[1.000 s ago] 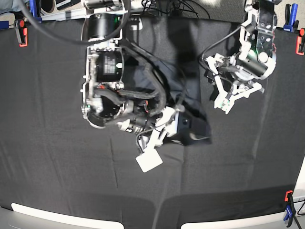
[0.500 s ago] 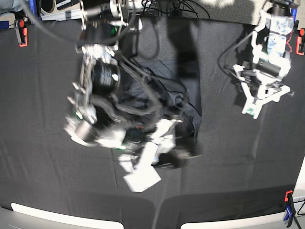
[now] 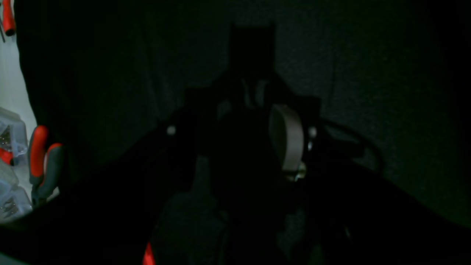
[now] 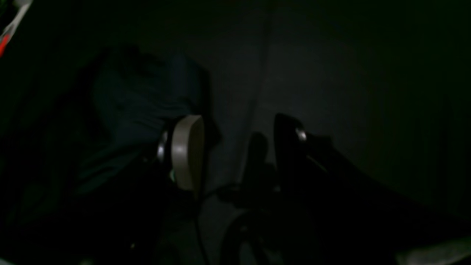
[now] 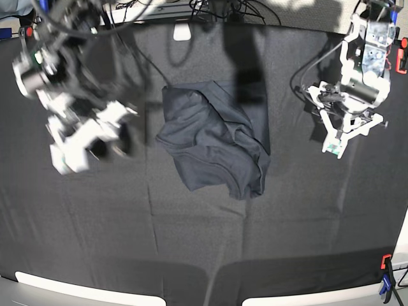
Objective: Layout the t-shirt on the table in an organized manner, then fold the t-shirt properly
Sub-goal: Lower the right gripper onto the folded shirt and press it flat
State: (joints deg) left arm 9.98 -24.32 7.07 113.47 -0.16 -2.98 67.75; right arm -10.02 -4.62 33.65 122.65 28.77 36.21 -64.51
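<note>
Right claw [image 5: 86,141] has swung off the shirt [image 5: 213,143].
Both claws, left [image 5: 344,137] too, hang released, leaving it crumpled on the counter [image 5: 191,242].

Your two arms are white-framed with black motor housings; black cables loop off both, and pale pads line the fingers [image 4: 187,151].
</note>
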